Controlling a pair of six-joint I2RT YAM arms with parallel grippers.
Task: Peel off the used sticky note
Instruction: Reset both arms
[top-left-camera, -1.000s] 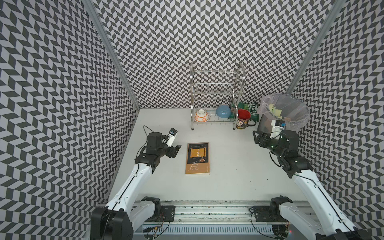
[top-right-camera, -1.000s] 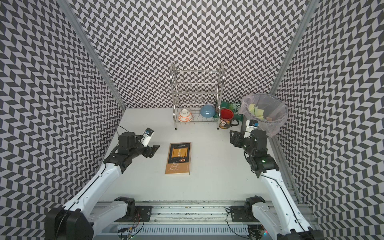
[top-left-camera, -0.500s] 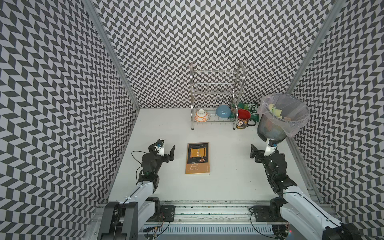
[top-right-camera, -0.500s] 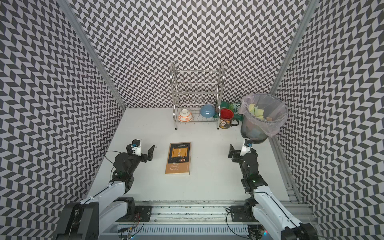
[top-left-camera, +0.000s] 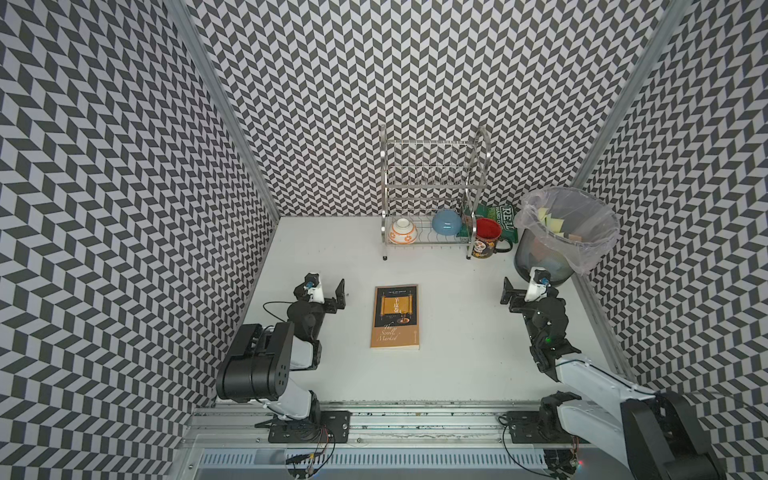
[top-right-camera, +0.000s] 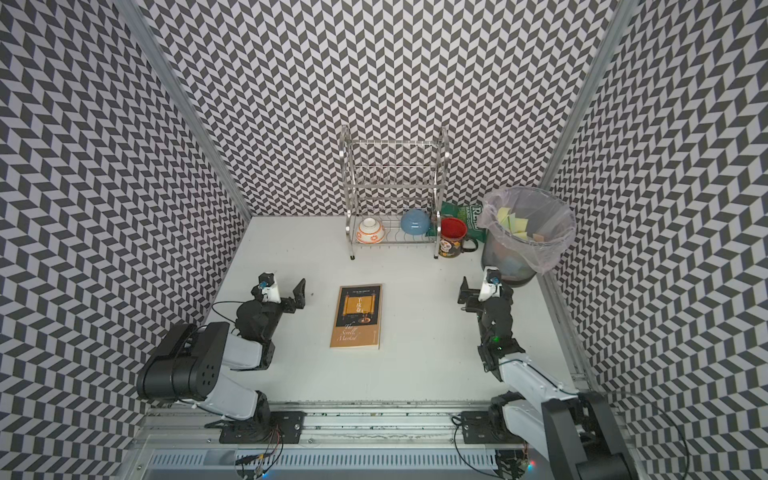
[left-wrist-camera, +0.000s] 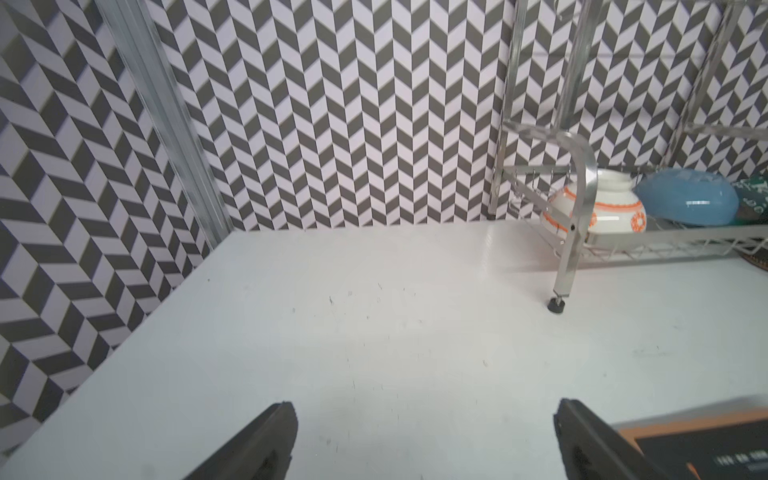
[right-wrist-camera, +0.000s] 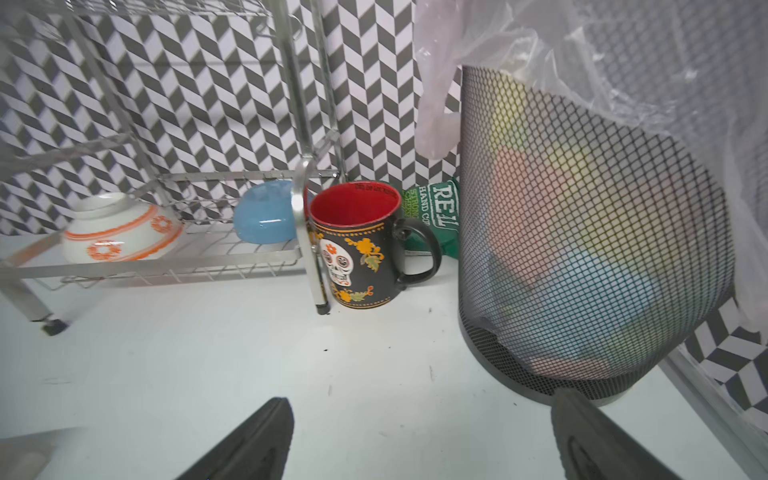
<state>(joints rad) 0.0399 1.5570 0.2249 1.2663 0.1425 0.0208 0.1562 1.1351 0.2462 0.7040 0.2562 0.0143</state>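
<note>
Sitting low at centre left in both top views, left gripper (top-left-camera: 326, 291) (top-right-camera: 282, 293): jaws spread wide, gripping nothing, just left of the book (top-left-camera: 395, 316) and clear of it. In its wrist view, only bare table (left-wrist-camera: 374, 332) between the jaws, with a book corner at the lower right edge.

Mirrored at centre right, right gripper (top-left-camera: 521, 293): likewise released and empty, just below the bin (top-left-camera: 540, 266). In its wrist view, jaws wide over the table, mesh wall close at the right.

Lying flat and closed mid-table, the book, cover up.

Resting in the bin at the upper right, inside the clear liner, yellow notes (top-left-camera: 552, 222); probably includes the used one, though cannot tell which.

Standing at the back, a rack (top-left-camera: 432, 174) holding a white bowl (top-left-camera: 403, 231) and a blue bowl (top-left-camera: 446, 222) on its lowest shelf, with a mug (top-left-camera: 486, 239) just beside its right leg.
</note>
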